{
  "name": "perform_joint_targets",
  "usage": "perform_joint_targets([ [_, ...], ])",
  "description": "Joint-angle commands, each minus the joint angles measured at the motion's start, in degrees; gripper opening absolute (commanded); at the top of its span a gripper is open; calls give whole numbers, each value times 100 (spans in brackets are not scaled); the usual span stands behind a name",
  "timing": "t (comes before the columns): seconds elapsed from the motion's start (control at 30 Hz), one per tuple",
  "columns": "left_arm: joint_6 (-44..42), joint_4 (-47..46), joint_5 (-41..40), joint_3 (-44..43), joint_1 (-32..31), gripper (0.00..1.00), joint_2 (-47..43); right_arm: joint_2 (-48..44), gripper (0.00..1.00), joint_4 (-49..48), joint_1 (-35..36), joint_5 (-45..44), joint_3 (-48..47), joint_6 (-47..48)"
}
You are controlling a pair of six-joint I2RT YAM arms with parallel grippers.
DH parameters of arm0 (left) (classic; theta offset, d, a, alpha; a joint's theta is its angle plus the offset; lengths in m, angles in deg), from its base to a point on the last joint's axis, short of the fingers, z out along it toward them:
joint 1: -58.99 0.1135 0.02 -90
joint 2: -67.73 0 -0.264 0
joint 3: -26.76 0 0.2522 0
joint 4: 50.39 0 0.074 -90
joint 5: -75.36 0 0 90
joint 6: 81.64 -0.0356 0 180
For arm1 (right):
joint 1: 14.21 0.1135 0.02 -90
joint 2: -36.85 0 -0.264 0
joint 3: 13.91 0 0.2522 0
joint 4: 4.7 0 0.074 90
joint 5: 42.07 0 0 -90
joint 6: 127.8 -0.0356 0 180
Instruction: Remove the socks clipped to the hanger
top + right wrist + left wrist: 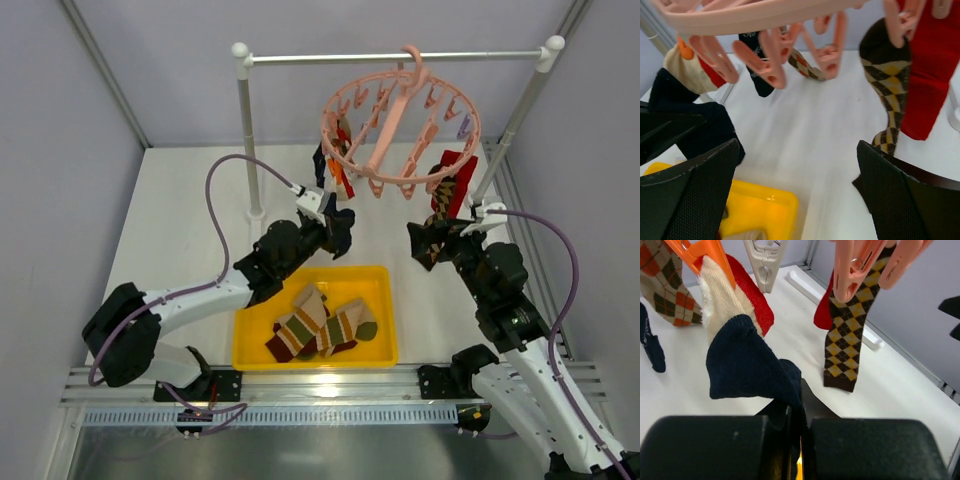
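Left wrist view: the left gripper (799, 390) was seen clamped tight on the toe of the navy sock (747, 362), which was pinned above by an orange clip (705, 252), presumably so it could be tugged off the pink hanger (400, 130). The right gripper (800, 190) was held wide apart near the argyle sock (887, 85), likely readied for it. Striped socks (320, 325) were seen lying in the yellow bin (380, 280).

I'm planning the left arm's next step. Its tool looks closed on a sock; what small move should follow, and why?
Probably a short pull down and back toward the yellow bin. The left tool is shut on the navy-toed sock, whose cream top is pinched in the orange clip, so tugging should slip it free.
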Motion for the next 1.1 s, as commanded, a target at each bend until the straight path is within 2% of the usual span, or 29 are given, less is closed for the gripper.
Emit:
perform_joint_targets([
  [0.0,-220,275,-506,90,-235,0,-320,142,100,-228,620,-539,-463,45],
  [0.17,-343,793,-769,38,-726,0,-558,503,100,-192,1753,-1549,-763,107],
  [0.5,-537,1629,-1358,-401,-1694,0,-426,1487,100,-140,3336,-3071,-1765,466],
  [0.87,-545,2016,-1649,-797,-2152,0,-391,2419,100,326,4032,-4688,-2713,678],
  [1.07,-651,2130,-1622,-929,-2257,0,-391,3069,100,660,4058,-4988,-3215,599],
])
